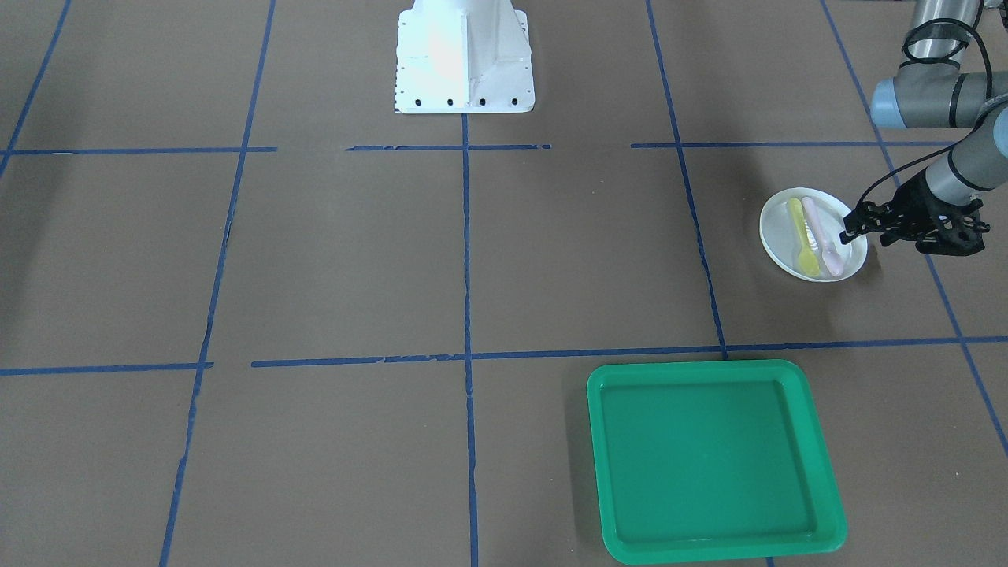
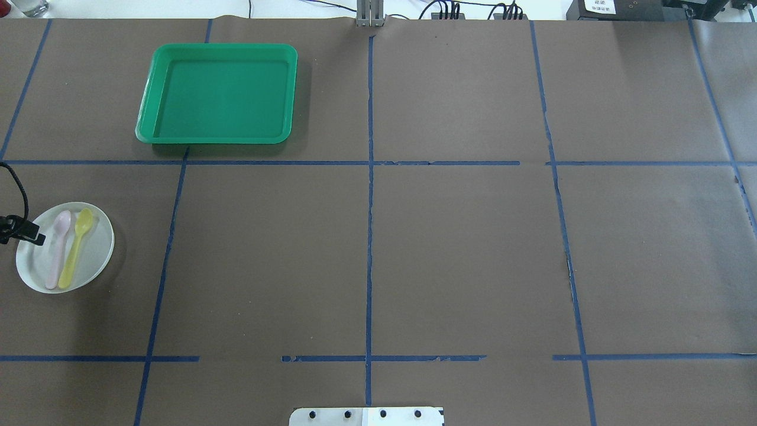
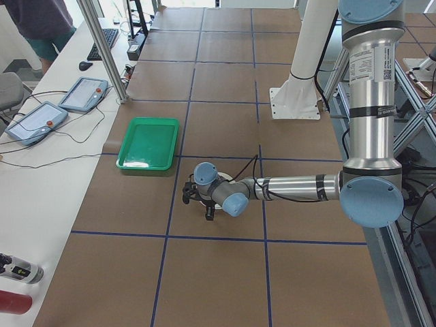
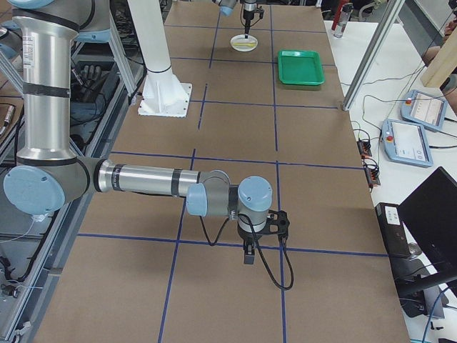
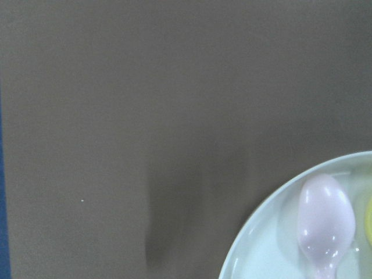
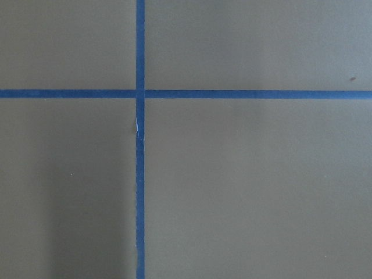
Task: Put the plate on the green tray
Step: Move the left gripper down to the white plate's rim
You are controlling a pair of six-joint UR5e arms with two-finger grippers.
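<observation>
The small white plate lies on the brown table on my left side, with a pink spoon and a yellow spoon in it. My left gripper is at the plate's outer rim, fingers still wide apart. In the overhead view the gripper overlaps the plate at its left edge. The left wrist view shows the plate's rim and the pink spoon. The empty green tray sits apart, farther out. My right gripper hangs over bare table; it is open.
A white post stands at the table's edge. Blue tape lines cross the brown table. Teach pendants and cables lie on the white bench beyond the tray. A person stands at that bench's far end.
</observation>
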